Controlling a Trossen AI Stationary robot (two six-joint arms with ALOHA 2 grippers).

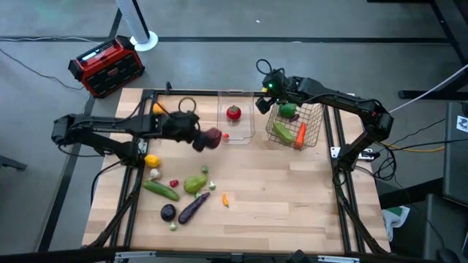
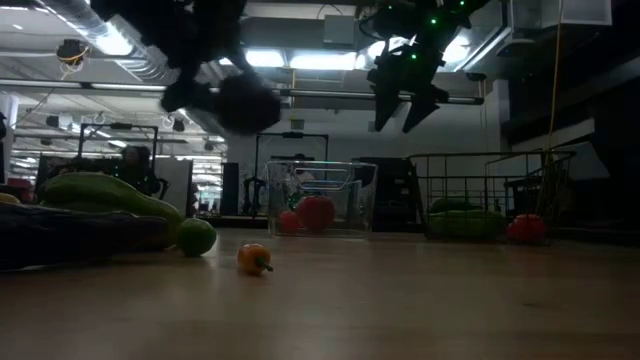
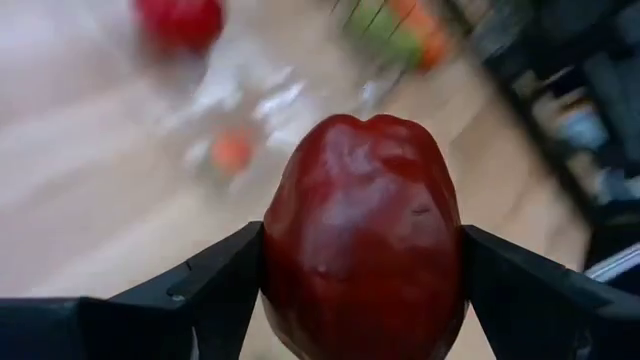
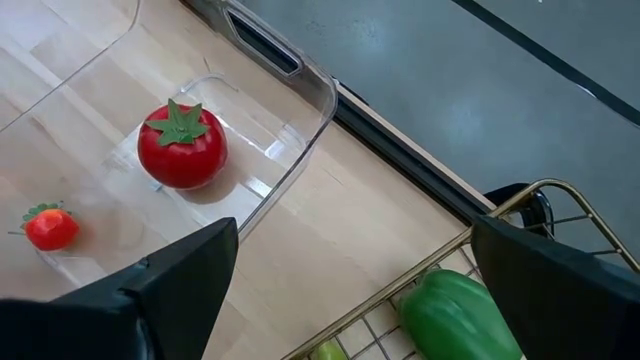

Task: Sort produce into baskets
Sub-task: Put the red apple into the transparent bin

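Red apple [image 1: 211,138] rides in the left pincer [image 1: 207,139], just left of the clear bin [image 1: 251,117]; next comes a carry over its rim and release. Low view: wire basket [image 2: 560,195] holds greens. Right pincer [image 4: 350,290] hangs spread between bin and basket.

Low view backlit; bg blurred.

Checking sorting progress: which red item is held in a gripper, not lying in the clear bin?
The dark red apple, clamped by the left gripper; the tomato and small red piece lie in the bin.
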